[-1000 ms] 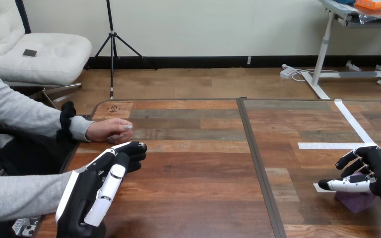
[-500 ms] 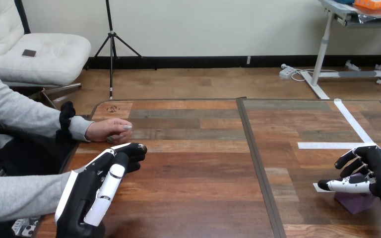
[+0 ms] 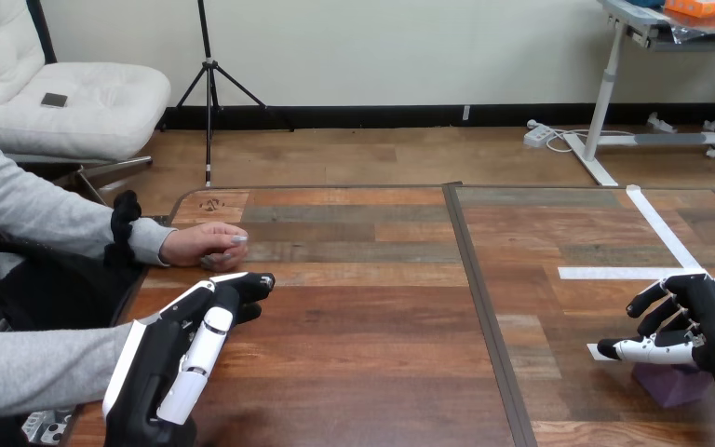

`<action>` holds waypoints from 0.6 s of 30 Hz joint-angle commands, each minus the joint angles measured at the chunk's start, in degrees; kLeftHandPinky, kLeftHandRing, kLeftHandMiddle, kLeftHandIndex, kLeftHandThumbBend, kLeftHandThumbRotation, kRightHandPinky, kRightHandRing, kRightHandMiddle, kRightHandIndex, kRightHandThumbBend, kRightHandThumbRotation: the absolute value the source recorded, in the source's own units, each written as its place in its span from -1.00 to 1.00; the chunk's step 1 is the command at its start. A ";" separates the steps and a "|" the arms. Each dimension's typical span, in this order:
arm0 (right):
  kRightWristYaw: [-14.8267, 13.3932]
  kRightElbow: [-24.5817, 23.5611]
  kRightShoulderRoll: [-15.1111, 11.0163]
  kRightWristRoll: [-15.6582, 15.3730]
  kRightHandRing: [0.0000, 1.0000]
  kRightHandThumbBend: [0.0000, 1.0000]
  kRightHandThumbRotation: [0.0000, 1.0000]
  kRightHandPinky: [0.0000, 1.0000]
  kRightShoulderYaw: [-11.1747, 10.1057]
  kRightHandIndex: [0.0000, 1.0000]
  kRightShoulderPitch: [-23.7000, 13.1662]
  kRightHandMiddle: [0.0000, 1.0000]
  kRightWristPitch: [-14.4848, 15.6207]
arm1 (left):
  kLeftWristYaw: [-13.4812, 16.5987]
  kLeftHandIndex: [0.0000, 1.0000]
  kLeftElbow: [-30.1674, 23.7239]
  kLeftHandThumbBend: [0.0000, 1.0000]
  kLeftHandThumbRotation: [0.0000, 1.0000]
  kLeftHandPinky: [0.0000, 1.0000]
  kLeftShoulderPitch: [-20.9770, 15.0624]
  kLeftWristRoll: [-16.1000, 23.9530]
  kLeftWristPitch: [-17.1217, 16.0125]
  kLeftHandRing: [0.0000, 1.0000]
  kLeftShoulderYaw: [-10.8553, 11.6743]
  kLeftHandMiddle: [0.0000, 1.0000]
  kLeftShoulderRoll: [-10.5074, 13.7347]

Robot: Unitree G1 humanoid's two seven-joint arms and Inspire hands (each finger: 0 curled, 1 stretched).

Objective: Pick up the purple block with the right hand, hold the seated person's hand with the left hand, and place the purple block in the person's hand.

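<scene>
Ok, your R side first. The purple block (image 3: 672,384) is a small matte cube with flat faces and crisp edges. It sits on the table (image 3: 372,363) at the near-right corner, just on your side of the white tape (image 3: 619,273).

The right hand (image 3: 712,321) is directly over the block: glossy black palm, white shell on the back. The fingers (image 3: 652,300) are spread apart and loosely bent, pointing toward table centre. The thumb is stretched out straight just above the block's top face. Nothing is wrapped round the cube, so the hand is unclenched w/ no grip on it. Can't tell whether the palm or thumb actually touches the top, because the hand covers the block's far-right part. Only the near-left faces show below the thumb.

The tabletop is wood planks in mixed brown tones w/ visible grain, and a dark seam runs front to back down the middle. The flat tape strips form an angle on the R half.

Now your L side. The left hand (image 3: 172,358) is held well above the table w/ fingers stretched out straight and close together, tips aimed at the person's hand (image 3: 203,245). That hand rests on the table near the L edge, loosely curled, knuckles up. Your fingertips are higher than it, on the near side. No finger is curled round it, so no hold there. A grey sleeve (image 3: 28,377) lies along the lower L, right beside the back of your L hand.

The block and the person's hand are well apart, at opposite sides of the table.
</scene>
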 commanded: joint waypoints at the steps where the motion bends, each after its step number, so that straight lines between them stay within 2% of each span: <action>1: -0.41 -3.58 -0.95 0.82 -0.27 0.82 -1.00 -0.37 -0.60 -0.09 -1.51 -0.16 -1.06 | 0.11 0.23 -2.27 -0.40 0.56 0.60 -3.45 0.25 -0.94 0.62 0.25 0.51 0.43; 6: 0.58 -3.99 -1.14 1.18 -0.19 0.87 -1.00 -0.29 -0.61 -0.05 -1.46 -0.10 -1.51 | 0.19 0.20 -2.63 -0.41 0.56 0.61 -3.34 0.50 -0.45 0.63 0.16 0.53 0.61; 9: 2.17 -4.01 -1.29 1.79 -0.14 0.93 -1.00 -0.25 -0.71 -0.02 -1.57 -0.06 -1.55 | 0.16 0.20 -2.35 -0.41 0.56 0.61 -3.48 0.48 -0.82 0.64 0.17 0.53 0.53; 18: 3.80 -5.84 -1.61 1.47 0.03 1.00 -1.00 -0.08 -0.50 0.12 -1.12 0.09 0.18 | 0.15 0.17 -2.30 -0.41 0.57 0.62 -3.54 0.45 -0.93 0.64 0.16 0.54 0.50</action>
